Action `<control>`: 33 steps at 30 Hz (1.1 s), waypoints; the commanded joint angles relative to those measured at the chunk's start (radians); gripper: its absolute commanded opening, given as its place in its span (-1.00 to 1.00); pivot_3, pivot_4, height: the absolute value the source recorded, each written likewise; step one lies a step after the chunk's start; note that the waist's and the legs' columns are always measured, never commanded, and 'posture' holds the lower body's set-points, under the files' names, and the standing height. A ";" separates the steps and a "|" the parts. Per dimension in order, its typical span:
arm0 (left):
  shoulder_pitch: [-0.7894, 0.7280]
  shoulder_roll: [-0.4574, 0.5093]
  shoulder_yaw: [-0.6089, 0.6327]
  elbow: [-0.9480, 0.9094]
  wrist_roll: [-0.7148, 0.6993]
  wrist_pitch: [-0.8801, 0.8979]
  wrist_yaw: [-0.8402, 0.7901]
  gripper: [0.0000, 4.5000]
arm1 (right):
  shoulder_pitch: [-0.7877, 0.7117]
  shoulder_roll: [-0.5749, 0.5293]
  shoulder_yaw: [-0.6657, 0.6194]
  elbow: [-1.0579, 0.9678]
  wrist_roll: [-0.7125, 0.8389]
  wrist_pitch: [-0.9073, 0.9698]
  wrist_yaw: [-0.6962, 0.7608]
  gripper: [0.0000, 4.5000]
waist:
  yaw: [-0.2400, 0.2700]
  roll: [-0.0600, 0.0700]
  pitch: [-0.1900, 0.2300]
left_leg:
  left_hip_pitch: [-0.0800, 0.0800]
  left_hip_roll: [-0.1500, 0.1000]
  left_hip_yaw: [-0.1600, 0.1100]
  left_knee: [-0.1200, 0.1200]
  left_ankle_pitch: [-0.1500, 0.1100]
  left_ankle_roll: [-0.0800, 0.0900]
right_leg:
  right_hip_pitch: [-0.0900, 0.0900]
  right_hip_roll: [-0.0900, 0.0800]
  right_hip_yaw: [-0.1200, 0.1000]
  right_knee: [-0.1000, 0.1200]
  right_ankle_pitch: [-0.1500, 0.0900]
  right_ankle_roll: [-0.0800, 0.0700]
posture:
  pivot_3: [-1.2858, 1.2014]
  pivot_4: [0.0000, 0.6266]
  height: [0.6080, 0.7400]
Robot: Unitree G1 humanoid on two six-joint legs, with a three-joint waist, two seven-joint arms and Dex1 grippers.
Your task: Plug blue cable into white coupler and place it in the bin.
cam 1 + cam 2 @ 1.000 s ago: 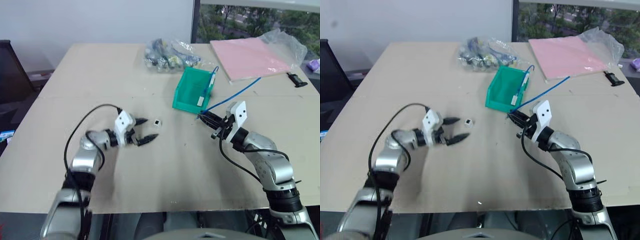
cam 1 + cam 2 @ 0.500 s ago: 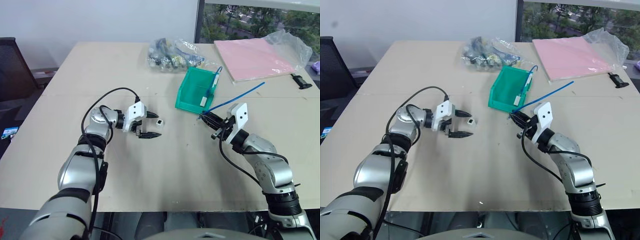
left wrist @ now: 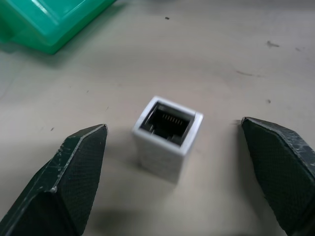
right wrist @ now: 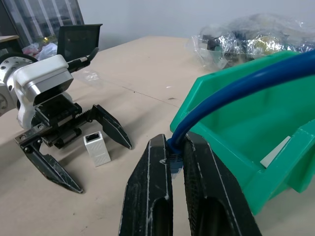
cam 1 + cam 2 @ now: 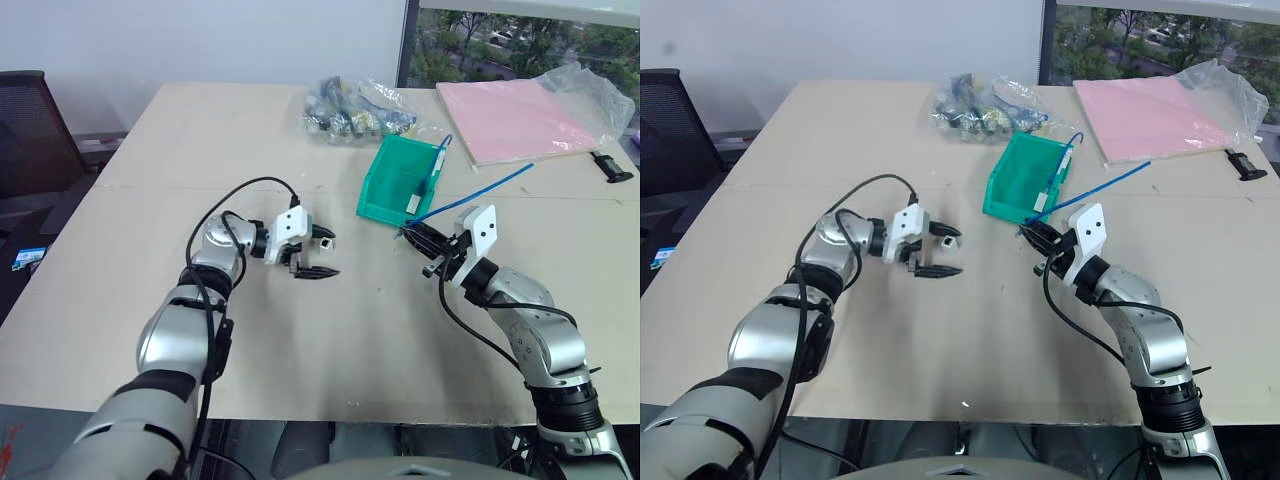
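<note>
With the right gripper (image 4: pixel 177 162) clamped on the blue cable (image 4: pixel 231 91) beside the bin (image 5: pixel 395 180), the spread left gripper (image 3: pixel 174 152) straddles the white coupler (image 3: pixel 167 137) on the table (image 5: pixel 150 150); next, it should close on it.

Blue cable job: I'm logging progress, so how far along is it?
Done: the right hand is shut on the thin bright-blue network cable near its end. In hand: the open left hand straddles the tiny white plastic coupler on the table, not gripping. Left: grasping, plugging, placing in the teal-green plastic bin.
</note>
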 commanded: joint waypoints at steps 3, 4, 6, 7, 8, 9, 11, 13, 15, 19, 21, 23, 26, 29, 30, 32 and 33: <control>0.028 -0.021 -0.027 0.035 0.051 0.002 -0.015 0.43 | -0.017 0.002 -0.016 -0.027 0.004 -0.027 0.003 -1.00 | -0.001 0.000 0.000 | 0.000 0.000 0.000 0.000 0.000 0.000 | 0.000 0.000 0.000 0.000 0.000 0.000 | 0.03 -0.52 0.99; 0.027 -0.020 -0.028 0.036 0.055 0.001 -0.008 0.26 | -0.018 0.002 -0.016 -0.026 0.004 -0.028 0.003 -1.00 | -0.002 0.000 0.000 | 0.000 0.000 0.000 0.000 0.000 0.000 | 0.000 0.000 0.000 0.000 0.000 0.000 | 0.03 -0.52 0.99; 0.026 -0.018 -0.028 0.037 0.058 0.000 0.000 -0.17 | -0.019 0.001 -0.016 -0.024 0.004 -0.028 0.004 -1.00 | -0.006 0.000 0.000 | 0.000 0.000 0.000 0.000 0.000 0.000 | 0.000 0.000 0.000 0.000 0.000 0.000 | 0.03 -0.52 0.99; 0.026 -0.017 -0.028 0.037 0.059 0.000 0.000 -0.33 | -0.020 0.001 -0.016 -0.023 0.003 -0.029 0.004 -1.00 | -0.008 0.000 0.000 | 0.000 0.000 -0.001 0.000 0.000 0.000 | 0.000 0.000 0.000 0.000 0.000 0.000 | 0.03 -0.52 0.99; 0.026 -0.015 -0.028 0.038 0.059 -0.001 0.000 -0.59 | -0.022 0.001 -0.016 -0.021 0.003 -0.029 0.005 -1.00 | -0.010 0.000 0.000 | 0.000 0.000 -0.001 0.000 0.000 0.000 | 0.000 0.000 0.000 0.000 0.000 0.000 | 0.03 -0.52 0.99; 0.027 -0.014 -0.027 0.037 0.058 0.000 -0.001 -0.66 | -0.024 0.002 -0.015 -0.018 0.003 -0.030 0.006 -1.00 | -0.011 0.000 0.000 | 0.000 0.000 -0.001 0.000 0.000 0.000 | 0.000 0.000 0.000 0.000 0.000 0.000 | 0.03 -0.52 0.99; 0.031 -0.012 -0.024 0.035 0.054 0.003 -0.010 -0.65 | -0.029 0.003 -0.013 -0.014 0.002 -0.031 0.007 -1.00 | -0.015 0.000 0.000 | 0.000 0.000 -0.001 0.000 0.000 0.000 | 0.000 0.000 0.000 0.000 0.000 0.000 | 0.03 -0.52 0.99; 0.037 -0.011 -0.022 0.032 0.049 0.004 -0.019 -0.65 | -0.036 0.004 -0.012 -0.008 0.001 -0.033 0.009 -1.00 | -0.018 0.000 0.000 | 0.000 0.000 -0.001 0.000 0.000 0.000 | 0.000 0.000 0.000 0.000 0.000 0.000 | 0.03 -0.52 0.99; 0.050 -0.010 -0.017 0.024 0.042 0.002 -0.031 -0.65 | -0.042 0.006 -0.007 -0.004 0.000 -0.035 0.011 -1.00 | -0.023 0.000 0.000 | 0.000 0.000 -0.001 0.000 0.000 0.000 | 0.000 0.000 0.000 0.001 0.000 0.000 | 0.03 -0.52 0.99; 0.094 -0.041 0.006 -0.022 0.011 0.050 -0.035 -0.65 | -0.057 0.008 0.024 -0.009 -0.003 -0.038 0.032 -1.00 | -0.027 0.000 0.000 | 0.000 0.000 -0.002 0.000 0.000 0.000 | 0.000 0.000 0.000 0.001 0.000 0.000 | 0.03 -0.52 0.99; 0.126 -0.063 0.007 -0.068 0.000 0.073 -0.029 -0.65 | -0.063 0.004 0.046 -0.012 -0.009 -0.039 0.054 -1.00 | -0.027 0.000 -0.001 | 0.000 0.000 -0.002 0.000 0.001 -0.001 | 0.000 0.000 0.000 0.001 0.000 0.000 | 0.03 -0.52 0.99; 0.180 -0.107 -0.001 -0.165 -0.023 0.130 -0.005 -0.65 | -0.069 -0.003 0.074 -0.016 -0.014 -0.031 0.077 -1.00 | -0.024 0.002 -0.002 | 0.000 0.000 -0.004 0.000 0.001 -0.002 | 0.000 0.000 -0.001 0.001 0.000 0.000 | 0.03 -0.52 0.99; 0.246 -0.151 -0.018 -0.305 -0.030 0.223 0.060 -0.65 | -0.079 -0.011 0.101 -0.009 -0.028 -0.027 0.099 -1.00 | -0.019 0.004 -0.003 | 0.000 -0.001 -0.007 0.002 0.000 -0.001 | 0.001 -0.001 -0.003 0.002 0.000 0.000 | 0.03 -0.52 0.99; 0.299 -0.189 -0.043 -0.429 -0.008 0.313 0.160 -0.65 | -0.097 -0.016 0.135 0.009 -0.047 -0.017 0.120 -1.00 | -0.011 0.007 -0.005 | 0.001 -0.002 -0.013 0.004 0.000 0.000 | 0.005 -0.001 -0.005 0.001 0.000 0.000 | 0.03 -0.52 0.99; 0.311 -0.195 -0.050 -0.457 -0.006 0.344 0.177 -0.65 | -0.103 -0.015 0.142 0.014 -0.049 -0.013 0.123 -1.00 | -0.008 0.007 -0.006 | 0.002 -0.002 -0.014 0.005 0.000 0.000 | 0.006 -0.001 -0.006 0.000 0.000 0.000 | 0.03 -0.52 0.99; 0.327 -0.198 -0.061 -0.494 0.001 0.369 0.193 -0.65 | -0.114 -0.010 0.150 0.021 -0.048 0.004 0.124 -1.00 | 0.000 0.009 -0.007 | 0.002 -0.002 -0.015 0.006 0.000 0.001 | 0.007 -0.001 -0.007 0.001 0.000 0.000 | 0.03 -0.52 0.99; 0.332 -0.197 -0.066 -0.507 0.003 0.376 0.198 -0.65 | -0.119 -0.008 0.153 0.025 -0.047 0.011 0.126 -1.00 | 0.001 0.009 -0.007 | 0.002 -0.002 -0.016 0.007 0.000 0.001 | 0.008 -0.001 -0.008 0.001 0.000 0.000 | 0.03 -0.52 0.99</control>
